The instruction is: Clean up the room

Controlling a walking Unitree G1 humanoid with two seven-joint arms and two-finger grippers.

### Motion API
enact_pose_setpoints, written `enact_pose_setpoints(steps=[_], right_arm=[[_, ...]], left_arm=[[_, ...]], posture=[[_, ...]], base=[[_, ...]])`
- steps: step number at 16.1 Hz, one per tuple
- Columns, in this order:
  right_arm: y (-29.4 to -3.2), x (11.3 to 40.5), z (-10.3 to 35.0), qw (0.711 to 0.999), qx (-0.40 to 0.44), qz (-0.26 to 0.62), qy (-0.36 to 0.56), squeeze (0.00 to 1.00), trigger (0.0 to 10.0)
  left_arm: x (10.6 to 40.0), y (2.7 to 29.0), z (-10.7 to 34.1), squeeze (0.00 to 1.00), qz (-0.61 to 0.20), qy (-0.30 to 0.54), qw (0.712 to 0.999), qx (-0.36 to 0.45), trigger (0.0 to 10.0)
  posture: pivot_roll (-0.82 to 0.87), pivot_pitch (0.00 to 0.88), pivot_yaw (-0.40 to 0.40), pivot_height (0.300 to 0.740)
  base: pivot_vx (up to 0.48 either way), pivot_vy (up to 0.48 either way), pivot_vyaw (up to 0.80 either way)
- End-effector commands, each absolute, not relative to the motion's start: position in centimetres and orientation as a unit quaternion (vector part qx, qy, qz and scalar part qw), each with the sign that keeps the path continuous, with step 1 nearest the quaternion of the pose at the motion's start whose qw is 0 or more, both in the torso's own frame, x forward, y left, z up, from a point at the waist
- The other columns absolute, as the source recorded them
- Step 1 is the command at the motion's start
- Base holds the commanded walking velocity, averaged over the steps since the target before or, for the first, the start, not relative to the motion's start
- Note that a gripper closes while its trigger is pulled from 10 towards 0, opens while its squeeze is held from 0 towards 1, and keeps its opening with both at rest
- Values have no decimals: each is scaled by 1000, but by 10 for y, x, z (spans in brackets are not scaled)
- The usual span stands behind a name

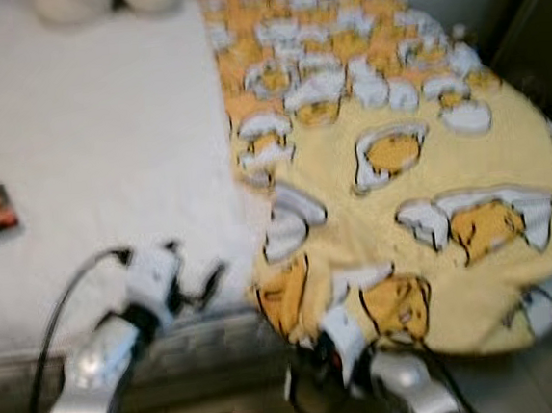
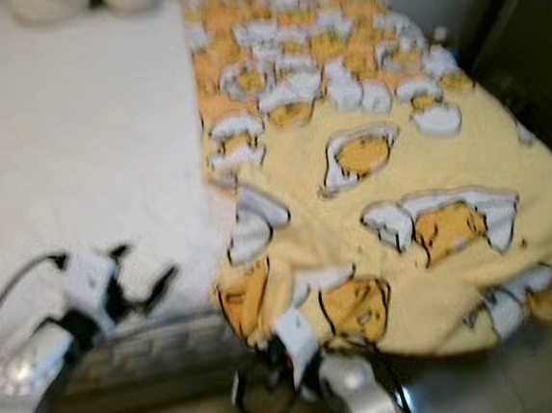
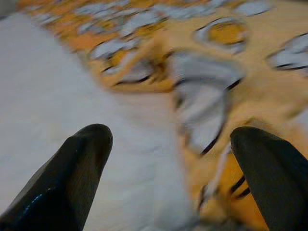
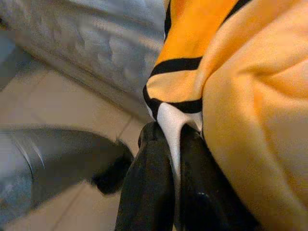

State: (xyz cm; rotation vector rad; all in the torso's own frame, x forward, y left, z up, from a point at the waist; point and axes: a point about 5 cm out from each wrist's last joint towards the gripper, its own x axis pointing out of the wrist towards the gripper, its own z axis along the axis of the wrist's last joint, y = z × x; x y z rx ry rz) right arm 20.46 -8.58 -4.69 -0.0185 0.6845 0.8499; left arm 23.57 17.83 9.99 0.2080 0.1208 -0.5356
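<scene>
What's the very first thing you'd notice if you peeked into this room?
The big yellow blanket with cartoon pictures, spread over the right side of the white bed. The right tool pinches the blanket's edge at the foot of the bed. The left tool hovers open over the bed beside the blanket's edge.

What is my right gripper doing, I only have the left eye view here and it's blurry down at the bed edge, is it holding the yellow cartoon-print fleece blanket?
Observer: Yes. The right wrist view has the right gripper with its two black fingers pinched on the hem of the yellow cartoon-print fleece blanket.
Operator: Where on the blanket?
Observer: At a white patch with black outline on its lower edge, beside the quilted grey mattress side.
Operator: And the left gripper?
Observer: The left gripper is open, holding nothing, fingers spread over the white bed sheet where it meets the blanket's edge.
</scene>
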Motion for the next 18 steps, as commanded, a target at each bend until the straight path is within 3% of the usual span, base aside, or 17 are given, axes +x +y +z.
enact_pose_setpoints(steps=[1, 8, 12, 18], right_arm=[[-84, 198, -52, 841, -19, 422, 338, 0, 0], [-87, 175, -71, 816, -25, 428, 388, 0, 0], [-112, 164, -84, 810, -44, 382, 442, 0, 0], [-115, 147, -94, 793, -69, 370, 480, 0, 0]], left_arm=[[231, 168, 109, 0, -306, 39, 945, 104, 10000], [219, 162, 127, 0, -365, 32, 928, 67, 10000], [204, 162, 123, 0, -413, 52, 906, 77, 10000], [211, 164, 128, 0, -397, 56, 911, 93, 10000]], posture=[[176, 68, -20, 740], [208, 86, -4, 740], [206, 98, 9, 740], [221, 117, 23, 740]], base=[[0, 0, 0], [0, 0, 0], [0, 0, 0], [0, 0, 0]])
